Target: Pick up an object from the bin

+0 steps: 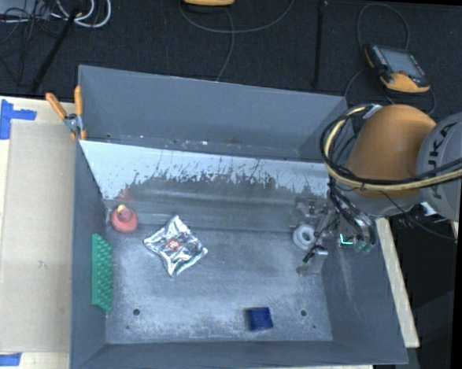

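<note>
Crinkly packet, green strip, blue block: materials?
Packet: looks like thin clear or foil plastic film, glossy, with bright crinkled highlights and something red inside. Green strip: probably moulded plastic, matte, with a bumpy studded face; could be rubber. Blue block: evenly coloured and dull, plastic or foam; cannot tell which.

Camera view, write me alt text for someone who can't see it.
A robot arm's claw hangs over the right side of a grey metal bin, above a small white ring-shaped object. Loose in the bin lie a clear crinkled packet, a pink round piece, a green ridged strip and a small blue block.
</note>
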Controlling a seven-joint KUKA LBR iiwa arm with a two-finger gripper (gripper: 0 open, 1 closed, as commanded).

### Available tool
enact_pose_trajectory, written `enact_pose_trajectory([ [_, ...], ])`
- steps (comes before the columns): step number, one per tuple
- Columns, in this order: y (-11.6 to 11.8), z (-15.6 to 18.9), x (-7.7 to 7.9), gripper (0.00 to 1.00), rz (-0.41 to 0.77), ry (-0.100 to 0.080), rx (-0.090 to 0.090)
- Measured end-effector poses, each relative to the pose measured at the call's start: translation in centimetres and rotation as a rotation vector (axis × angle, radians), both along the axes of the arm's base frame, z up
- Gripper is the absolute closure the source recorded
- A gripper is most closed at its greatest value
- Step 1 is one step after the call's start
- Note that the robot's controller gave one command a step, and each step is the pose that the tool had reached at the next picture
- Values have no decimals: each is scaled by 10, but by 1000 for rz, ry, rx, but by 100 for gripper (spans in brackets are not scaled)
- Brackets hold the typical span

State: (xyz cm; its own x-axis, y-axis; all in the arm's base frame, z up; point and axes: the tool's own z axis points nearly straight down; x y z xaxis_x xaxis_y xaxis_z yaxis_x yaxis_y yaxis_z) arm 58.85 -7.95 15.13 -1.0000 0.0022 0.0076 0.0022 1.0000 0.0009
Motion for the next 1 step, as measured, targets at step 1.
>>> enact_pose_trajectory([
  [1,48,-82,-57,0,423,0,5],
])
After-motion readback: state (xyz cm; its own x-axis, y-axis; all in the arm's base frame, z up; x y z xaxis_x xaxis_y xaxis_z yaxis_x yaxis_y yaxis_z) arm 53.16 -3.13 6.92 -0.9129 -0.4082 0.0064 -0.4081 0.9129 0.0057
